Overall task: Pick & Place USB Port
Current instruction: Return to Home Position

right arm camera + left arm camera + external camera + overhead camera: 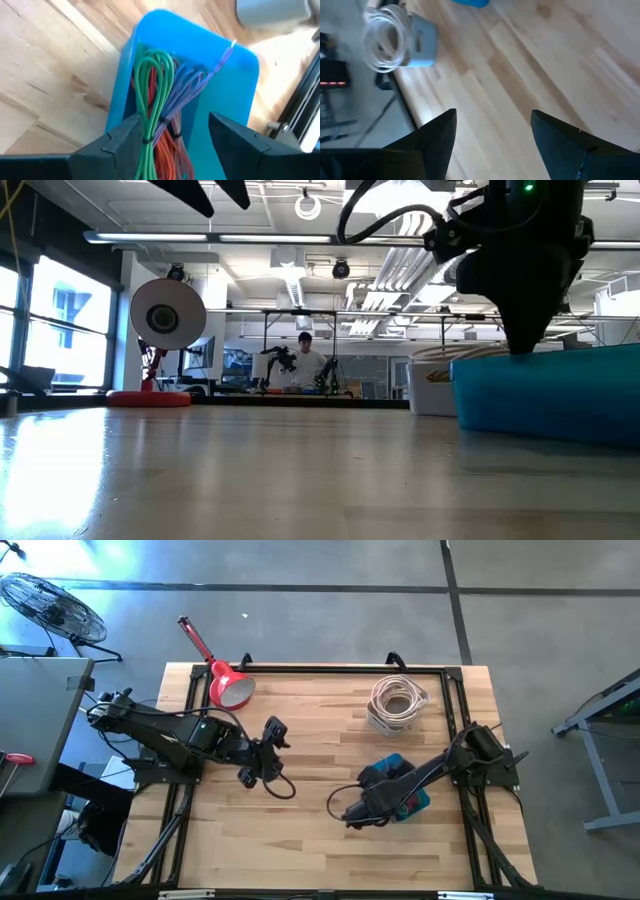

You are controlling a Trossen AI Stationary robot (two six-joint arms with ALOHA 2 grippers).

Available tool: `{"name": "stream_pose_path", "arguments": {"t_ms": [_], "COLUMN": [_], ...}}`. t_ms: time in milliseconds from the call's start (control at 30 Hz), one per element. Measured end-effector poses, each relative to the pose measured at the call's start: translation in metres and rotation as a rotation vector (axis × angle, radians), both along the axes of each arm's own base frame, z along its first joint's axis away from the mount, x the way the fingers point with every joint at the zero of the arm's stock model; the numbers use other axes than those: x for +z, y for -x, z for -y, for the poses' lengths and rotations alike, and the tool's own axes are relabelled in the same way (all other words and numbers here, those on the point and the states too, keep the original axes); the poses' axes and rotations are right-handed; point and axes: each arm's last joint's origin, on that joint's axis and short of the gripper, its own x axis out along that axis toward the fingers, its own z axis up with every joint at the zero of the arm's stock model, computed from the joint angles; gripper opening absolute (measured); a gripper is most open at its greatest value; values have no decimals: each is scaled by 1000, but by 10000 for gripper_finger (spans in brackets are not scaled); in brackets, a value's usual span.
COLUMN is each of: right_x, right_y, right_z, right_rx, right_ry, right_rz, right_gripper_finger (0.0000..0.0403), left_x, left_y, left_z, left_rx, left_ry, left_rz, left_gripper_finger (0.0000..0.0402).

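The USB port is a grey box [422, 42] with a coil of white cable [397, 705]. It lies flat on the wooden table near the far right corner, and no gripper touches it. My left gripper [492, 135] hovers open over the table's left middle [270, 745], pointing toward the box. My right gripper [172, 130] is open over a blue bin [400, 788] right of centre. Its fingers stand on either side of a bundle of green, purple and orange wires [160, 95] lying in the bin. Whether they touch the bundle I cannot tell.
A red lamp-like thing [228, 685] stands at the far left corner. A black frame [320, 668] runs along the table's edges. Bare wood lies between the two arms and toward the near edge. A person [305, 360] sits far off in the room.
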Motion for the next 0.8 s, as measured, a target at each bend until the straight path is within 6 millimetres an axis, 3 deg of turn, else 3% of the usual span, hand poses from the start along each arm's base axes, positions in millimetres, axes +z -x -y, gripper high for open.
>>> {"name": "stream_pose_path", "arguments": {"t_ms": [300, 567, 800], "right_x": [2, 3, 21], "right_y": [-5, -3, -16], "right_z": [11, 23, 23], "right_rx": [147, 139, 247], "right_ry": [116, -52, -62], "right_rz": [-7, -175, -131], "right_gripper_finger": [220, 220, 220], "left_x": [4, -1, 0], "left_y": [-1, 10, 10], "left_z": [-5, -9, -9], "left_rx": [116, 199, 260], "left_ry": [-167, -143, -117], "left_rz": [65, -4, 29], "left_gripper_finger": [248, 248, 248]}}
